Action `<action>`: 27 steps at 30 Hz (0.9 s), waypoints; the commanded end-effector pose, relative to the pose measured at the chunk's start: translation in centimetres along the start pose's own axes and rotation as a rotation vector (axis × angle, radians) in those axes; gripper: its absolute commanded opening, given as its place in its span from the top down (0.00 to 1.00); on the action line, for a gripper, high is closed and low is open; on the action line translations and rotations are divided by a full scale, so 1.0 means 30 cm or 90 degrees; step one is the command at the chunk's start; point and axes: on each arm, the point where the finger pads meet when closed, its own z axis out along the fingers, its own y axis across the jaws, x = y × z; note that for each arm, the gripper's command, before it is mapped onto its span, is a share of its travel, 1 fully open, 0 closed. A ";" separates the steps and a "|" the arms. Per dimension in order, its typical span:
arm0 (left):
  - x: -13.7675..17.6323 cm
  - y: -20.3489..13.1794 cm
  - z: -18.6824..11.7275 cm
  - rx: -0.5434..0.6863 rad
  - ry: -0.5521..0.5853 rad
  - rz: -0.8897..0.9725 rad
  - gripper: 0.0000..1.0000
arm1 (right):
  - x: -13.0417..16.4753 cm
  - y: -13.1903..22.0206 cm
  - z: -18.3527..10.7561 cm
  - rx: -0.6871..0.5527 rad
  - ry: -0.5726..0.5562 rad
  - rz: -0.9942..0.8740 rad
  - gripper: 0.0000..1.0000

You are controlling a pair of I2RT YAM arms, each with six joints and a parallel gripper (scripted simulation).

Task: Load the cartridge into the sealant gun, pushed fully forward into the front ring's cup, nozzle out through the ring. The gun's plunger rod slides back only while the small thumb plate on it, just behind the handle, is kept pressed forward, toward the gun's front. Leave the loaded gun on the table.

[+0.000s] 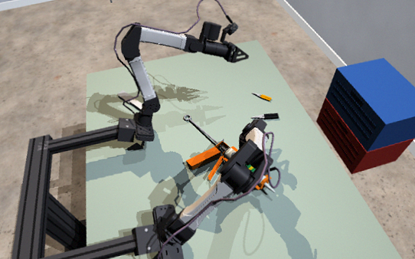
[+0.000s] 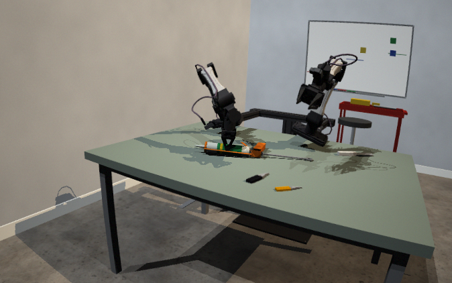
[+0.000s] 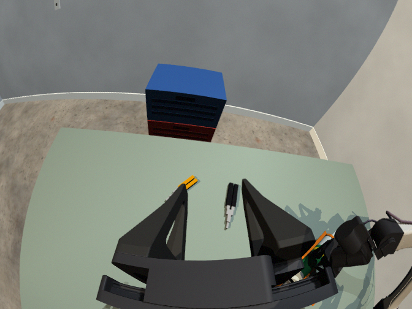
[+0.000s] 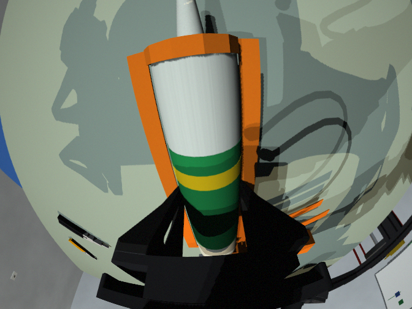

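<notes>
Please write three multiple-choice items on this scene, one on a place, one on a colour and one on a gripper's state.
1. Where is the white plastic nozzle?
A) Out through the orange front ring
B) Beside the handle
C) Under the table

2. What colour is the narrow band between the cartridge's green parts?
A) Red
B) Yellow
C) Blue

3. What is the black right gripper doing?
A) Holding the yellow-handled tool
B) Standing open above the table
C) Shut on the white-and-green cartridge

Key:
1: A, since the right wrist view shows the nozzle beyond the ring, the white body behind it.
2: B, since the right wrist view shows a yellow band with green on both sides.
3: C, since its fingers flank the cartridge's green part on both sides.
</notes>
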 end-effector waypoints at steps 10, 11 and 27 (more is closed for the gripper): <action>-0.008 0.006 -0.013 -0.002 -0.007 -0.002 0.49 | -0.008 0.026 -0.036 -0.027 0.026 0.009 1.00; -0.008 0.006 -0.013 -0.002 -0.007 -0.002 0.49 | -0.020 0.017 -0.024 -0.020 0.026 0.013 1.00; -0.008 0.006 -0.013 -0.002 -0.007 -0.002 0.49 | -0.044 0.019 -0.015 -0.028 0.020 0.017 1.00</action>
